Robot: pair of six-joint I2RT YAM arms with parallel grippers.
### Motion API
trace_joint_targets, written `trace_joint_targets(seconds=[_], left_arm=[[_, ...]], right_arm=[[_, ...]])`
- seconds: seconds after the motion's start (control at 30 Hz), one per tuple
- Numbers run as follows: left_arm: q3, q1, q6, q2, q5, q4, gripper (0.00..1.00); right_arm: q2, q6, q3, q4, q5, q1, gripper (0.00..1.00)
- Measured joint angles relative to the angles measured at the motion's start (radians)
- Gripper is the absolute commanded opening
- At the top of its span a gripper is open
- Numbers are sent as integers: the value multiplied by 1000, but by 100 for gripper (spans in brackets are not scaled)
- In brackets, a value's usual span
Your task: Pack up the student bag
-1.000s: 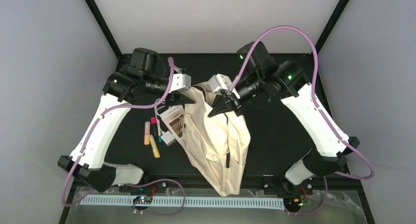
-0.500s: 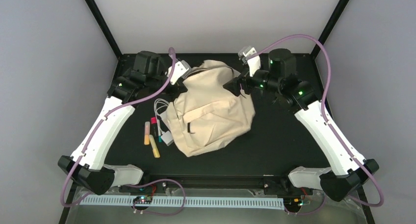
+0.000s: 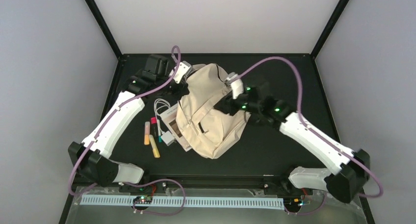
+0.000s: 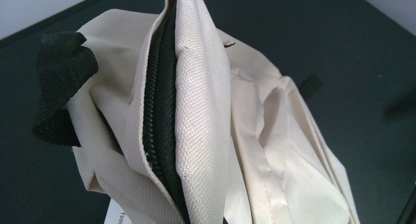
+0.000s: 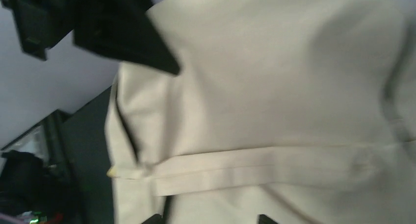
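The student bag (image 3: 211, 117), cream fabric with dark zippers, lies slumped mid-table. My left gripper (image 3: 182, 88) is at its upper left edge, shut on the fabric rim. In the left wrist view the rim and its black zipper (image 4: 164, 116) run straight into the jaws and hide the fingers. A black strap end (image 4: 61, 77) hangs beside it. My right gripper (image 3: 226, 105) hovers over the bag's upper right side. In the right wrist view its fingertips (image 5: 153, 218) stand apart, open, just short of a cream strap (image 5: 255, 167).
Left of the bag lie a coiled white cable (image 3: 162, 106), a pink marker (image 3: 153, 121), two highlighters (image 3: 146, 134) (image 3: 154, 147), a white charger block (image 3: 168, 138) and a printed booklet (image 3: 174, 127) partly under the bag.
The bag, hanging from my right gripper a second ago, dropped flat and now slumps. The right gripper let go and swung back down over it. The left gripper closed on the rim.
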Motion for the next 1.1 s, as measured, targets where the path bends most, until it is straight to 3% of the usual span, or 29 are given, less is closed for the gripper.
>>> trace_joint_targets(seconds=[0.07, 0.27, 0.53, 0.73, 1.0, 1.1], left_arm=[[0, 6, -6, 26, -5, 2, 2], [-8, 8, -17, 34, -8, 1, 2], [-37, 8, -17, 14, -8, 10, 2], [-39, 8, -17, 14, -8, 12, 2], [-45, 8, -16, -1, -8, 14, 2], [-45, 8, -16, -4, -7, 14, 2]], right_arm=[[58, 11, -2, 18, 14, 80, 35], [212, 52, 7, 31, 100, 269, 35], [299, 106, 33, 26, 155, 313, 38], [367, 122, 41, -4, 178, 327, 27], [379, 138, 47, -39, 233, 330, 25], [382, 138, 52, -41, 245, 330, 13]])
